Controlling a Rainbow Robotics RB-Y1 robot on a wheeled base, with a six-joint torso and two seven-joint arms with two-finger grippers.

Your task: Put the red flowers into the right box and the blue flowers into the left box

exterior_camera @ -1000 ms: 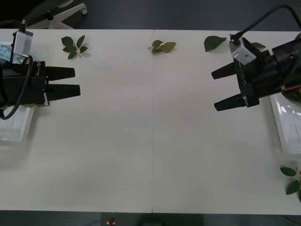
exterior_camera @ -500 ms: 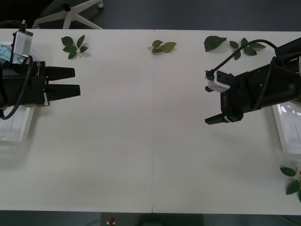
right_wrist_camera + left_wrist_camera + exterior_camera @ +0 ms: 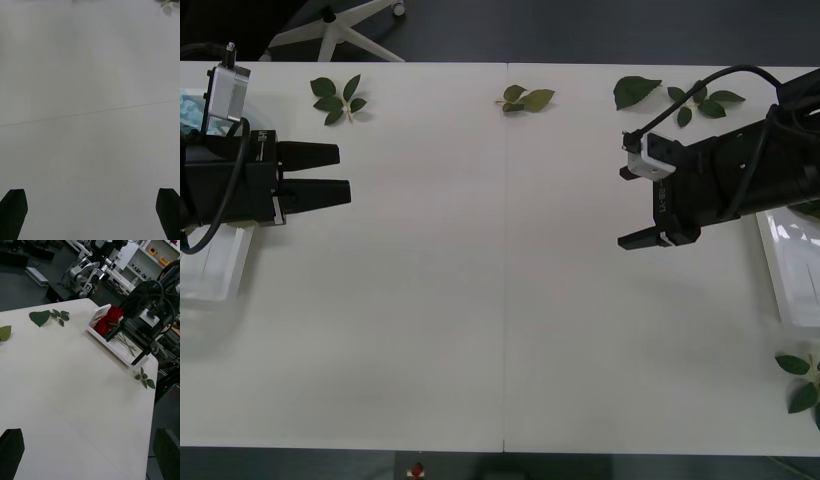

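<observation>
L gripper (image 3: 345,174) sits at table's (image 3: 480,300) left edge, over the left box (image 3: 210,270), fingers apart, holding nothing. R gripper (image 3: 632,205) hovers just inboard of the right box (image 3: 785,265), jaws spread wide, nothing held. Red flowers (image 3: 108,319) lie in the right box, blooms at its far end. Blue flowers (image 3: 192,108) partly hidden behind L arm. Loose leaf sprigs (image 3: 337,98) along far edge.

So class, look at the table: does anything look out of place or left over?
Loose green leaf sprigs lie scattered along the table edges, outside both boxes. The red flowers sit in the right box. Both grippers, left and right, hover open.
</observation>
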